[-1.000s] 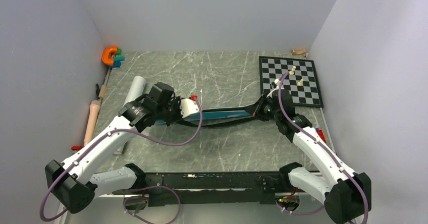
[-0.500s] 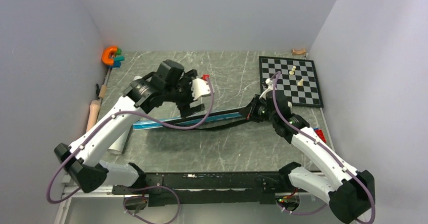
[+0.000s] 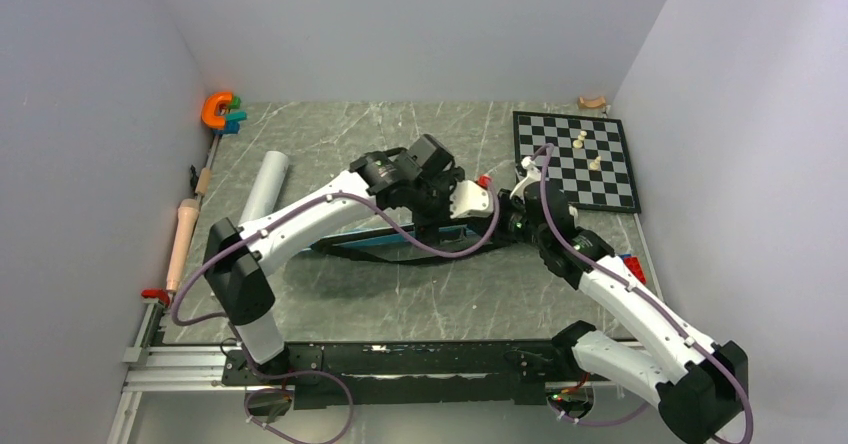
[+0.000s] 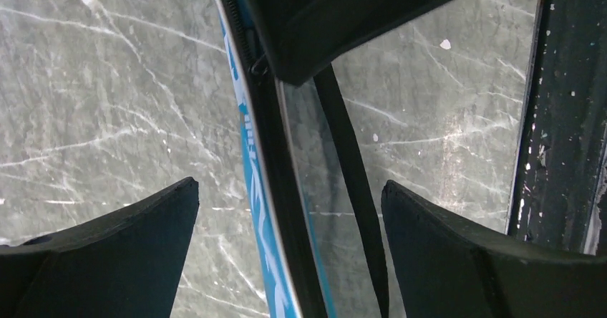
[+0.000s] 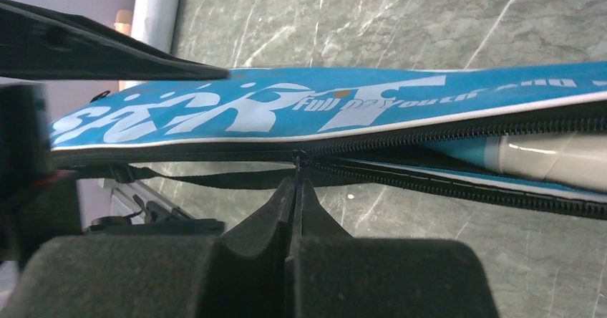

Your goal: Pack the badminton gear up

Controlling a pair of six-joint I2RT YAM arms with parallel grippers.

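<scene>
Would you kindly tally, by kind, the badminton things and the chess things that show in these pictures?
blue bag: 1
white tube: 1
chessboard: 1
chess pieces: 3
Total: 6, leaving out whatever is hidden inside the bag.

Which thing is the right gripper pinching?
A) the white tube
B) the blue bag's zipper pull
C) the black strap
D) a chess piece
B: in the right wrist view the right gripper is shut on the zipper pull of the blue bag.
</scene>
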